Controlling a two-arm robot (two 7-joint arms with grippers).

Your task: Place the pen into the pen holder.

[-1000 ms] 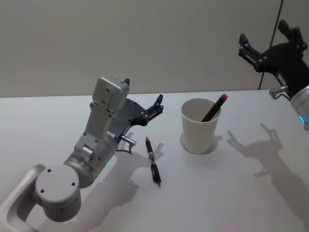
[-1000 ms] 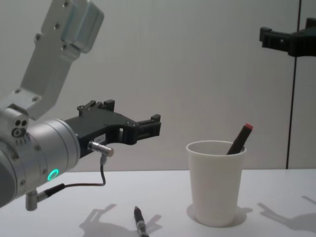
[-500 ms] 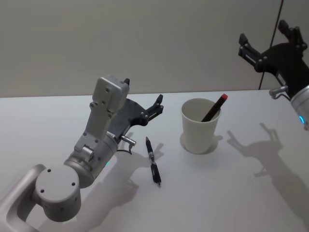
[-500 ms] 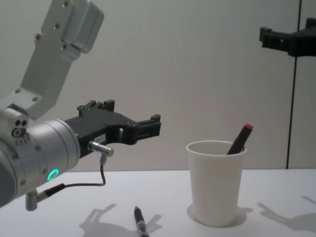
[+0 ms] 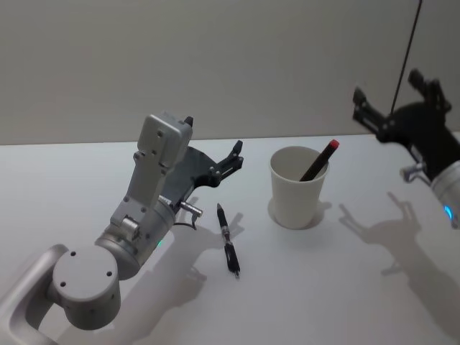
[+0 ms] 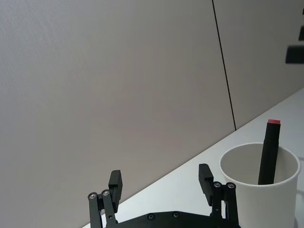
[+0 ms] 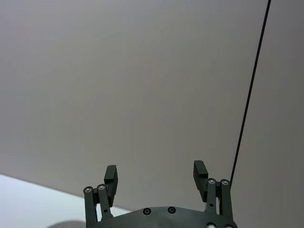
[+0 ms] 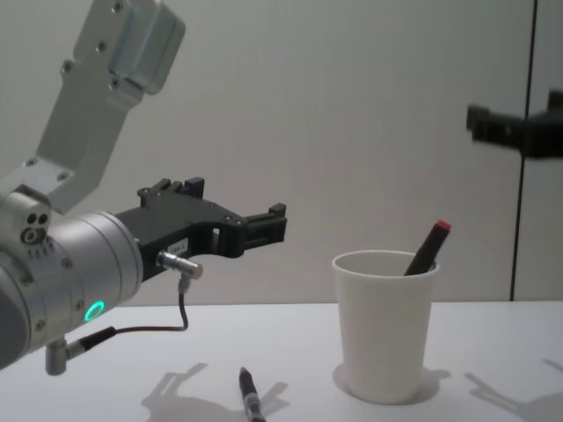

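Observation:
A black pen [image 5: 228, 239] lies on the white table, left of the pen holder [image 5: 296, 188], a white paper cup standing upright. A second, red-capped pen [image 5: 320, 159] leans inside the cup. My left gripper [image 5: 213, 136] hovers open and empty above the table, just behind and left of the lying pen [image 8: 250, 397]; from its wrist, the cup [image 6: 259, 190] and the red-capped pen [image 6: 268, 152] sit beyond its fingers [image 6: 205, 173]. My right gripper [image 5: 388, 90] hangs open and empty, high and to the right of the cup [image 8: 384, 325].
The white table [image 5: 345, 287] stretches bare in front of and to the right of the cup. A grey wall with a dark vertical seam [image 5: 410, 43] stands behind it. My left arm's grey housing [image 5: 162, 154] rises left of the pen.
My right gripper has dropped lower, still open and empty. The left arm, the lying pen and the cup have not moved.

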